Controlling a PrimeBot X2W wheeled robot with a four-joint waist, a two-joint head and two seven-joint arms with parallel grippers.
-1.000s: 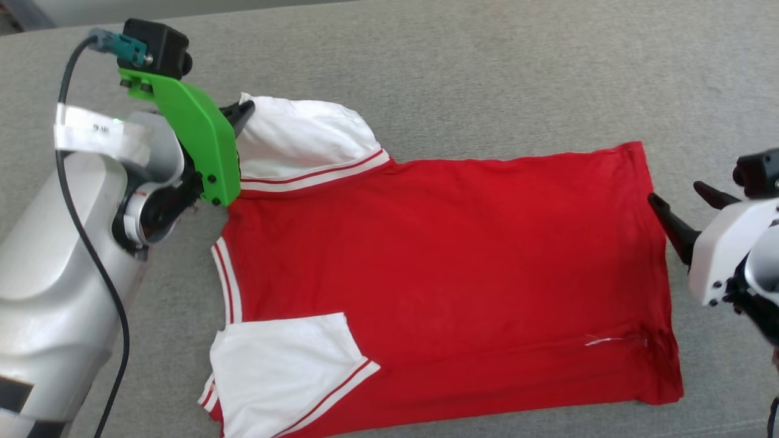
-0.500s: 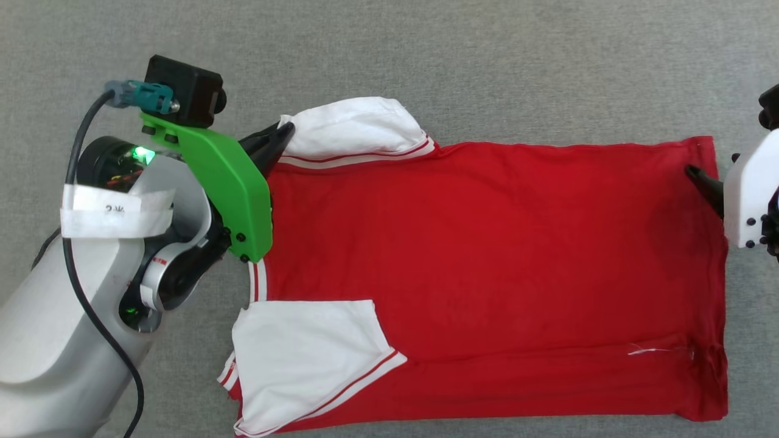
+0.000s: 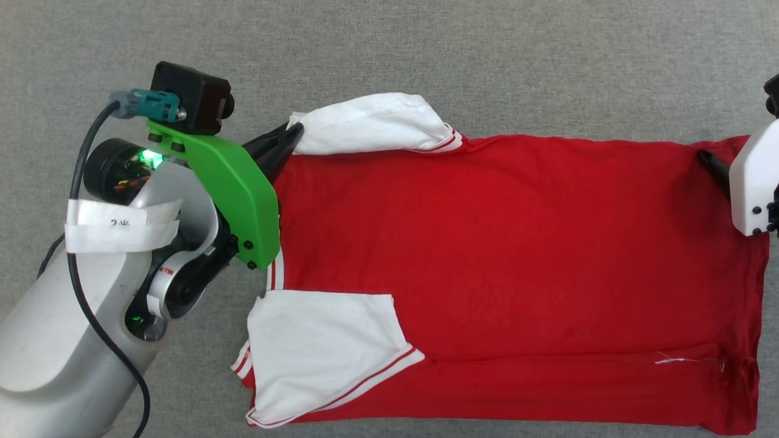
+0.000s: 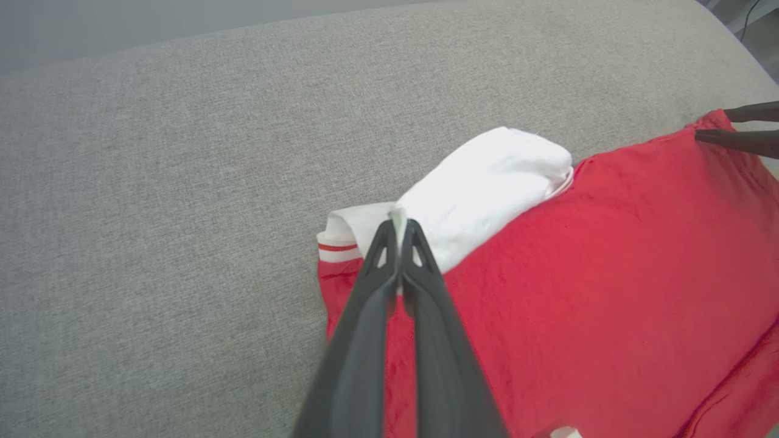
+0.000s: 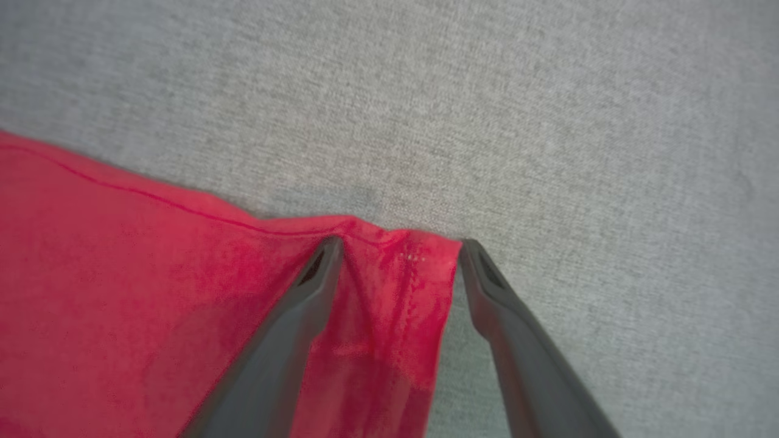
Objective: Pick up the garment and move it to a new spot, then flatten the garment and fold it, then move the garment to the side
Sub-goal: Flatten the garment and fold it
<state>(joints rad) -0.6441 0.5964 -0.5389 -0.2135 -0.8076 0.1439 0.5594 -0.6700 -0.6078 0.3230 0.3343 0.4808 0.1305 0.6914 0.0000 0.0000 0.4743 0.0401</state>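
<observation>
The garment lies spread on the grey cloth surface, plain red face up, with its white sleeves toward the left. My left gripper is shut on the edge of the far white sleeve. In the left wrist view a sliver of white cloth sits pinched between the left gripper's tips. My right gripper stands open, its fingers straddling the red hem corner without closing on it. In the head view the right gripper shows at the garment's far right corner, one dark finger visible beside its white housing.
The grey fabric surface runs beyond the garment on the far side and to the left. My left arm with its green camera bracket lies along the garment's collar end. The near sleeve lies folded onto the red body.
The head camera has tilted, shifting the whole picture. The far sleeve has gone from a wide bunch to a narrower bunch under my left gripper. My right gripper has come onto the far hem corner.
</observation>
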